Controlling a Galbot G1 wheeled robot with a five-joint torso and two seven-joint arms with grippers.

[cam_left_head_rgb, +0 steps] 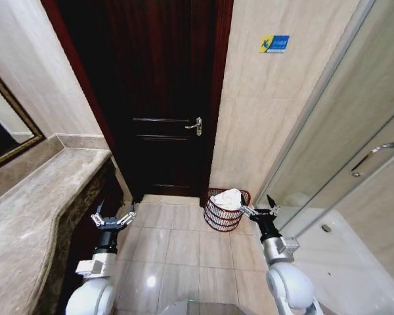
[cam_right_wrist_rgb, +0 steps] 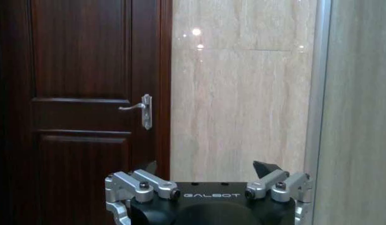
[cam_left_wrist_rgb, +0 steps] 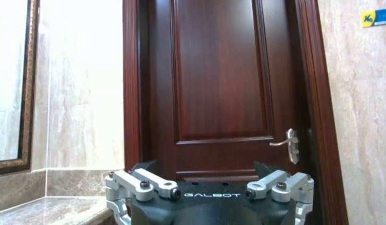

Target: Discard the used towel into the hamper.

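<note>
On the far left we see a marble counter (cam_left_head_rgb: 33, 216) under a framed mirror (cam_left_head_rgb: 6, 125), its edge running close beside the left gripper (cam_left_head_rgb: 113, 216). That gripper hangs above the tiled floor (cam_left_head_rgb: 177, 246) with its fingers spread wide apart — holding nothing, touching nothing. Ahead of it stands a dark wooden door (cam_left_head_rgb: 161, 98), shut, with a metal lever handle (cam_left_head_rgb: 196, 125).

Moving right, the hamper (cam_left_head_rgb: 224, 211) sits on the floor against the pale wall, just right of the door frame. A white towel (cam_left_head_rgb: 228, 198) lies bunched inside it, rising a little above the rim.

The right gripper (cam_left_head_rgb: 261, 209) is well above the hamper and short of it, fingers also splayed wide and empty — it does not touch the wire. To its right runs a glass shower partition (cam_left_head_rgb: 354, 157), leaving open floor between the two arms.
</note>
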